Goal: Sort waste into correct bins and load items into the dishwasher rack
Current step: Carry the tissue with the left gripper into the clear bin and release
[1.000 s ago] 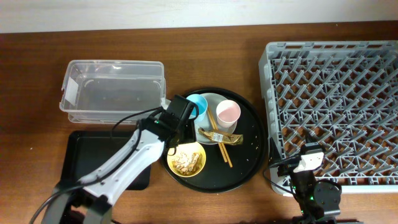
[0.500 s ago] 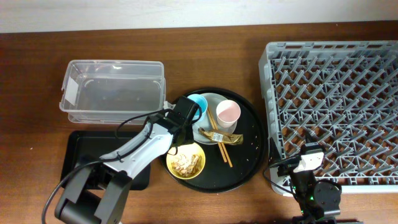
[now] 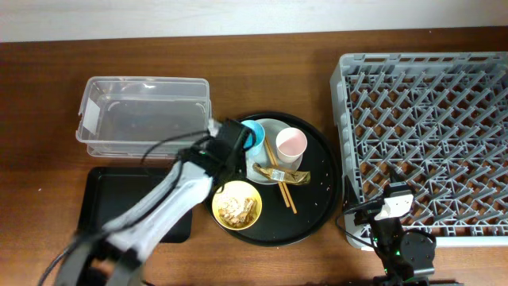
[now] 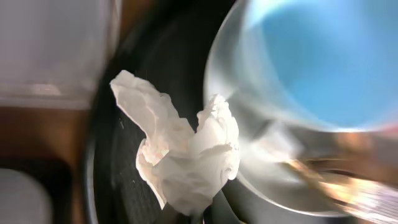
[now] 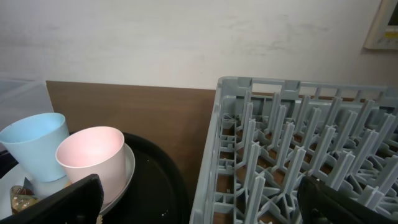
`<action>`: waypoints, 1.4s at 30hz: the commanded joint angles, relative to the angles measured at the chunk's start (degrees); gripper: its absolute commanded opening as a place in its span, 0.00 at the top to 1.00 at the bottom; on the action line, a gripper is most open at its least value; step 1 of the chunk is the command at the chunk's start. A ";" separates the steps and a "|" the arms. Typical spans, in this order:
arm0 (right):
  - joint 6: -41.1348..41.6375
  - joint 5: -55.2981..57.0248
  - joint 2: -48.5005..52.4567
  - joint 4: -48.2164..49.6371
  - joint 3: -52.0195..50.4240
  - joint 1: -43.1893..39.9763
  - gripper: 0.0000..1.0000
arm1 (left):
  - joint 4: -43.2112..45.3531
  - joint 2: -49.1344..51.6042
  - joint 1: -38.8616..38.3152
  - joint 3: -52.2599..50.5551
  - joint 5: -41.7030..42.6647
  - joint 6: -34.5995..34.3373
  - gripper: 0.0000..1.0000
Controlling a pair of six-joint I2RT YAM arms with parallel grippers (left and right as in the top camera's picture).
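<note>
Wooden table [image 3: 48,79] with a round black tray [image 3: 317,214].
Left gripper [image 4: 198,215] pinches a white tissue wad [image 4: 186,158] beside the light blue cup [image 4: 311,56]; right gripper [image 5: 199,205] gapes wide by the dishwasher rack [image 5: 280,149].

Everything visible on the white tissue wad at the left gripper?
Crumpled white tissue wad: thin paper, two ragged lobes rising from a bunched base. That base is pinched in the shut left gripper at the frame's bottom edge. Behind it, blurred: round black tray, light blue cup. Lifted or resting, cannot tell.
</note>
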 commanded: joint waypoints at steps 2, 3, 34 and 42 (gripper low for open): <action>0.20 -0.50 -0.33 -0.20 -0.31 0.22 0.02 | -1.01 -13.35 0.72 5.73 -4.04 6.36 1.00; 0.20 -0.50 -0.33 -0.20 -0.31 0.22 0.02 | -0.76 -15.26 1.55 6.16 -4.59 7.72 1.00; 0.20 -0.50 -0.33 -0.20 -0.31 0.22 0.02 | 10.51 -3.91 23.45 6.49 1.86 15.43 0.52; 0.20 -0.50 -0.33 -0.20 -0.31 0.22 0.02 | 3.56 -4.70 23.47 6.49 4.04 17.03 0.87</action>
